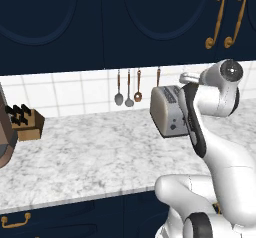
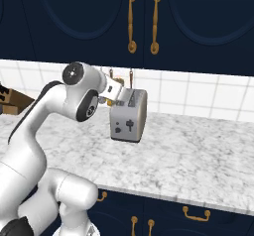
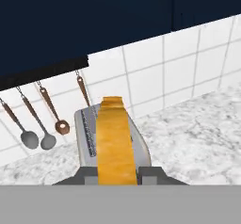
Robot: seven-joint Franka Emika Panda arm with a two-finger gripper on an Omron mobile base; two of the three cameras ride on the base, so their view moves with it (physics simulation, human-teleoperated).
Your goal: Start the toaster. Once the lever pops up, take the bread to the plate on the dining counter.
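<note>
Above the toaster [image 3: 113, 145] on the marble counter [image 1: 100, 152], tool [image 3: 117, 173] clamped on the bread [image 3: 114, 138], slice edge-on, long axis running away over the slots, barely lifted clear.

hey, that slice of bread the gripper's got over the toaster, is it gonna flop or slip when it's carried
Probably stiff: the bread stands straight between the fingers with no sag. Likely light, being thin. It may pivot or slip, since the gripper seems to pinch only its near end above the toaster.
</note>
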